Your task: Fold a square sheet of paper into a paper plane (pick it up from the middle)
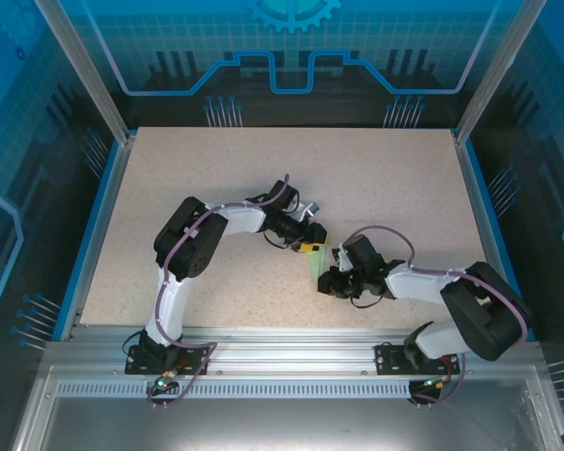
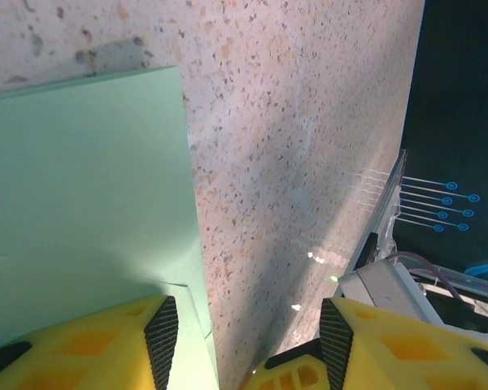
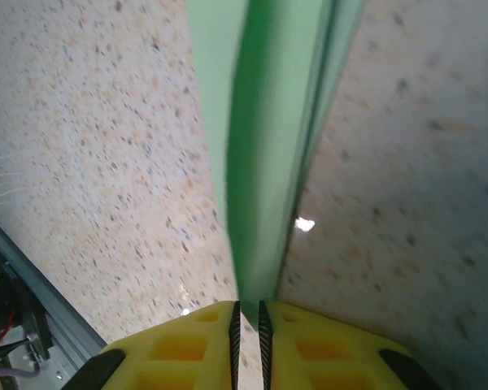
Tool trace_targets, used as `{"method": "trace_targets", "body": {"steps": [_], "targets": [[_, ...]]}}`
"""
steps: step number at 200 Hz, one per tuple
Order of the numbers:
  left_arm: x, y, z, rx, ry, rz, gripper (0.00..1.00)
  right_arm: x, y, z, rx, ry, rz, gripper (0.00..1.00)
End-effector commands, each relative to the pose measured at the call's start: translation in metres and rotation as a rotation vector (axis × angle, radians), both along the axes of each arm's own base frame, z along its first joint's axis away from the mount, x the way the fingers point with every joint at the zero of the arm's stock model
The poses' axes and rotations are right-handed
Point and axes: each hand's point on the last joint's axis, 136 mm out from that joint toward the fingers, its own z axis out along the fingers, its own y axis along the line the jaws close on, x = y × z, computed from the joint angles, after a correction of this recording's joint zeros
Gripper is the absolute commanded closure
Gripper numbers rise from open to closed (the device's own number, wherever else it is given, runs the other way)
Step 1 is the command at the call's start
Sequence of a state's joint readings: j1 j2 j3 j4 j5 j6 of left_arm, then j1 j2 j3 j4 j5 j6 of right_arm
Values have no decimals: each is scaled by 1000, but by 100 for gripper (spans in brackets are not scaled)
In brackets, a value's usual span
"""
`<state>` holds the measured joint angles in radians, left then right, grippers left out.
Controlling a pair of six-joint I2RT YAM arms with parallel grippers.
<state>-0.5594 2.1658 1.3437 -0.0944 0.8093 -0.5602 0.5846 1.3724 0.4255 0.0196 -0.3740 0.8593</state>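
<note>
The square sheet of paper [image 1: 318, 267] is pale mint green and folded, and it lies between my two grippers at mid-table. In the right wrist view the paper [image 3: 264, 146] runs away from the jaws as a narrow folded band standing on edge, and my right gripper [image 3: 246, 333] is slightly open at its near end. In the left wrist view the paper [image 2: 81, 187] spreads flat on the left with a folded layer showing. My left gripper [image 2: 248, 337] is open; its left finger [image 2: 161, 333] hangs over the paper's edge, and bare tabletop fills most of the gap.
The speckled beige tabletop [image 1: 216, 178] stretches wide behind and to the left. A blue rim and metal posts [image 1: 101, 197] bound its sides. A metal rail [image 1: 291, 343] with the arm bases lines the near edge.
</note>
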Motion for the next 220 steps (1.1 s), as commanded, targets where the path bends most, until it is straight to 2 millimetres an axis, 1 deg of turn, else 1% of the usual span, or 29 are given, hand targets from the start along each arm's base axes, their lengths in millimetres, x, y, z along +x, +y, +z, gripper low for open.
{"method": "trace_targets", "body": {"steps": [1,20,38,46,60,72,84,105,148,164,178,205,220], "targets": [[-2,1,-8,10,23,26,46,-11,-10,5,-42,-9,9,81],[0,0,-3,-6,20,48,46,6,-17,22,-61,-100,-56,79],[0,0,-2,-5,22,67,46,21,-29,30,-103,-149,-118,78],[0,0,-2,-9,26,73,46,28,-31,34,-103,-166,-138,76],[1,0,-1,-17,29,86,46,37,-25,40,-64,-182,-144,73],[0,-1,1,-23,28,88,46,42,-19,40,-48,-170,-140,69],[1,-1,3,-27,26,91,46,47,-12,38,-33,-159,-132,68],[1,-1,6,-31,21,96,46,59,4,42,44,-171,-125,68],[2,-1,7,-32,20,98,46,72,9,34,14,-168,-130,69],[2,-1,8,-34,16,96,46,73,1,24,-30,-153,-154,70],[2,-1,7,-32,18,98,46,73,-2,17,-33,-136,-168,70],[3,-1,8,-34,15,96,46,75,-1,11,-23,-125,-165,71],[2,-1,7,-32,16,95,46,76,0,9,-21,-122,-164,72]]}}
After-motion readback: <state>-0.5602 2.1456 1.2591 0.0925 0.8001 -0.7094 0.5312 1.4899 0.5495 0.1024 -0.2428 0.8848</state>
